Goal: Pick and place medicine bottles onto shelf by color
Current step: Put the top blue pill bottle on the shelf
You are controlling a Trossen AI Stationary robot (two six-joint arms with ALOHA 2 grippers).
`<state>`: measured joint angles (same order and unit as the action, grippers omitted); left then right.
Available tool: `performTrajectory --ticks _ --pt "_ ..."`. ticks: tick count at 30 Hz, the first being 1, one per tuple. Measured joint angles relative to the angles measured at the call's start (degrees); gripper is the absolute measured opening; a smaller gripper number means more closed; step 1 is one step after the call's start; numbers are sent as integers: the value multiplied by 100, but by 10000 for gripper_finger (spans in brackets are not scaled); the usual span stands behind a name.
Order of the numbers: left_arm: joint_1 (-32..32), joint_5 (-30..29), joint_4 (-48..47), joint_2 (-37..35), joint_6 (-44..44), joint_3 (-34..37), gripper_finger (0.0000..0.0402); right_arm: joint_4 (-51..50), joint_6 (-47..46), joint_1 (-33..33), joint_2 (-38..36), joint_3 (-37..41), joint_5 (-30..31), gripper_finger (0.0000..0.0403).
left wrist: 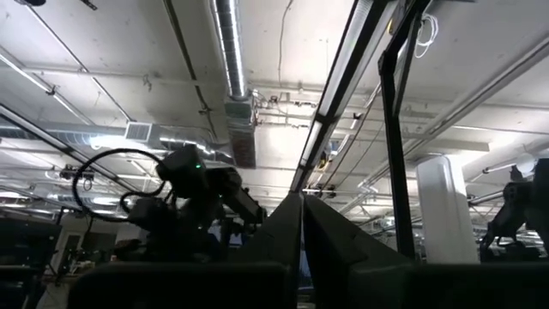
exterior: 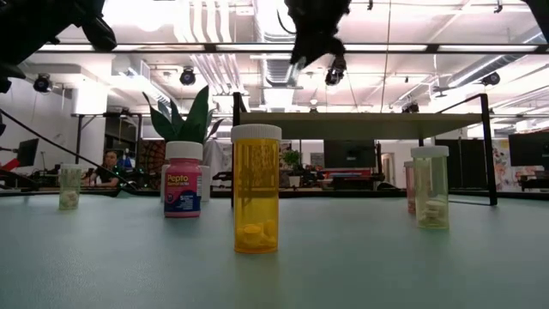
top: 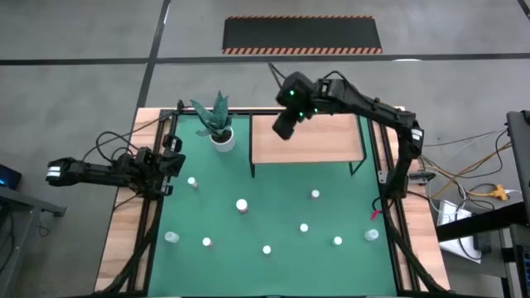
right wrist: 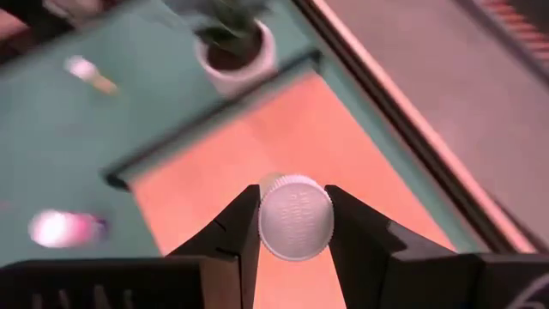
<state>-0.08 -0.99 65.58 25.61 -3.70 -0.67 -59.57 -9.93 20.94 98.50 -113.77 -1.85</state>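
Flanking shelf [top: 323, 142]: potted plant [top: 217, 122] (left corner).

You see a green mat [top: 273, 207] under a light-brown shelf [top: 319, 141] with black legs. The bottle [right wrist: 296, 217] in your right gripper [right wrist: 294, 225] has a white cap between dark fingers. Close by stand a yellow bottle [exterior: 256, 189], a pink bottle [exterior: 183, 179] with a dark label, and pale ones [exterior: 430, 186]. The plant [top: 214, 116] is green in a white pot. Black-and-orange striping [top: 303, 35] marks the grey floor.
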Motion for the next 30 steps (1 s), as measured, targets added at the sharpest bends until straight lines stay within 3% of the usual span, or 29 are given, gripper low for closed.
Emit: performTrajectory --ticks 3,8,11,17,30 --pt "0 0 7 -29 4 -17 0 571 4 47 2 165 -445 103" --pt "0 0 30 -113 4 -17 0 718 76 7 2 223 -455 104" --pt "0 0 21 -150 3 -8 0 284 101 -73 2 276 -257 104" --pt "0 1 -9 -145 -2 0 0 -866 54 -151 2 478 1135 104" --pt "0 4 -8 -134 -46 4 0 -674 -60 -156 2 976 1154 105"
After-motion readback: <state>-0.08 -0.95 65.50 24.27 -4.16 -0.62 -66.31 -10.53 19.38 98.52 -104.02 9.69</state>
